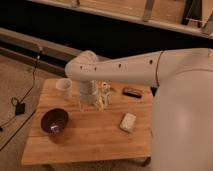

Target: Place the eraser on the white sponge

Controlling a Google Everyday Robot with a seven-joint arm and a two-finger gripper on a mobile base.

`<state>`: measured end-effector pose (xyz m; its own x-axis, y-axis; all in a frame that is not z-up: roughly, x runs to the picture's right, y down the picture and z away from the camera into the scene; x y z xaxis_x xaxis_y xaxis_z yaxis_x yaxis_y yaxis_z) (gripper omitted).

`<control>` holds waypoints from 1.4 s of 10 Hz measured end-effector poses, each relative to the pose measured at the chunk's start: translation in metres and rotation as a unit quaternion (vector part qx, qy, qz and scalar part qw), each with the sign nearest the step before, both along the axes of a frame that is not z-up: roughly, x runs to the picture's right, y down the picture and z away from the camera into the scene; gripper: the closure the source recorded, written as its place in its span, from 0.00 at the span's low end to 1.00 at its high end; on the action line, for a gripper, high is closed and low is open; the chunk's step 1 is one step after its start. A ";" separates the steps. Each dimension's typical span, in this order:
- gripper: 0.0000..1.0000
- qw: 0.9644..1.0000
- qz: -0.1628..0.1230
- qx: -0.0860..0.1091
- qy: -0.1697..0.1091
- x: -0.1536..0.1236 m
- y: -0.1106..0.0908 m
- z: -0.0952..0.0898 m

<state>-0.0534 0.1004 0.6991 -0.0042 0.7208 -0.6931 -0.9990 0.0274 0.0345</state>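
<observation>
Camera view shows us the wooden table (90, 142), with the gripper (90, 104) hanging over its back middle; whether it is open or closed we cannot tell. The white sponge (128, 121) lies front right, and the eraser (132, 92) sits apart near the back edge. We judge the eraser light and stiff, best pinched across its narrow width.

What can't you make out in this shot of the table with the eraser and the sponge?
Camera view, the only one:
- Gripper, hanging over the table between the white cup and the figurine: hides the tabletop behind it.
- Eraser: too small to show any markings.
- Purple bowl: pale patch inside, contents or glare unclear.
- Floor right of the table: hidden by the robot's body.
</observation>
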 end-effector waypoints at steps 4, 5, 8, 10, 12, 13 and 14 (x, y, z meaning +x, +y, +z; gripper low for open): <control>0.35 1.000 0.005 -0.011 0.000 0.056 -0.012 0.006; 0.35 1.000 0.006 -0.011 0.001 0.067 -0.014 0.008; 0.35 1.000 0.008 -0.018 0.019 0.114 -0.015 0.017; 0.35 0.999 0.009 -0.015 0.040 0.141 -0.018 0.024; 0.35 0.998 0.004 -0.008 0.062 0.159 -0.025 0.037; 0.35 0.997 0.004 -0.003 0.075 0.166 -0.028 0.045; 0.35 0.996 0.010 0.003 0.094 0.174 -0.032 0.056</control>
<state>0.1209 0.0681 0.7550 -0.1471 0.7240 -0.6739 -0.9753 0.0075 0.2209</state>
